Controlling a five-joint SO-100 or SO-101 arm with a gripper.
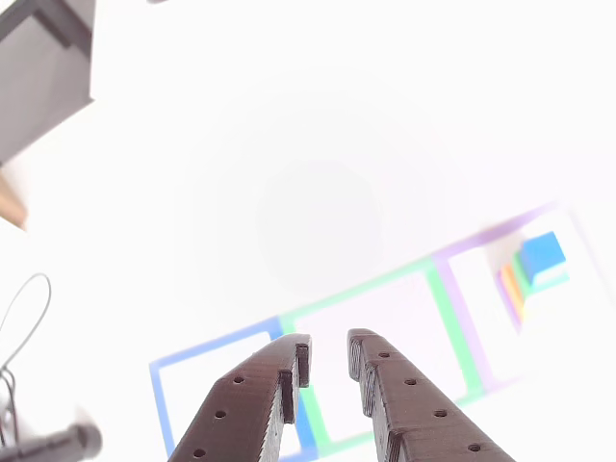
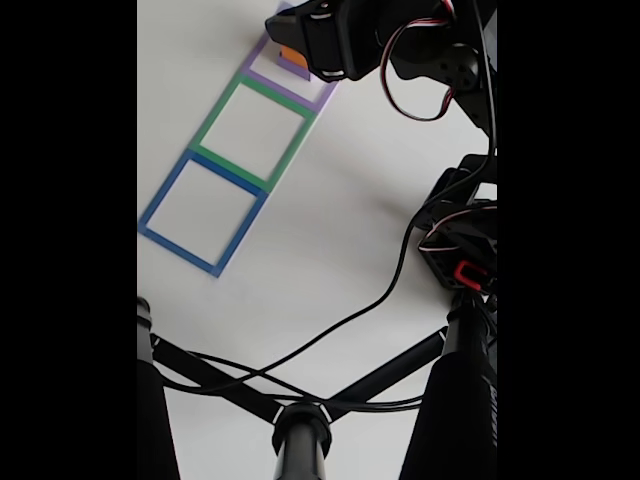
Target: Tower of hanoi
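In the other view, the gripper point(image 1: 329, 361) enters from the bottom edge. Its two dark fingers point(image 1: 390, 404) stand apart with a clear gap between the tips, and nothing is held. White lettering shows on a black tripod leg in the fixed view.

The fingertips are seen over the border between the blue tape square point(image 1: 207, 351) and the green tape square point(image 1: 385, 289). The Tower of hanoi stack point(image 1: 534, 269) lies toward 2 o'clock from the gripper, well apart from it, inside the purple tape square point(image 1: 462, 298). The stack is upright: a small blue cube point(image 1: 544, 252) sits on top, with wider layers beneath showing green, yellow-orange and purple edges. Overexposure washes out the lower layers, so their exact order cannot be told. The stack's long axis is vertical to the table point(image 1: 289, 144); its sides run roughly parallel to the tape outline.

In the fixed view, the three tape squares form a row running from 7 o'clock to 1 o'clock: blue point(image 2: 200, 215), green point(image 2: 250, 130), purple point(image 2: 300, 85). The arm point(image 2: 390, 35) covers most of the purple square; an orange and purple part of the stack point(image 2: 293, 58) shows at its edge. A black cable point(image 2: 370, 300) crosses the table.
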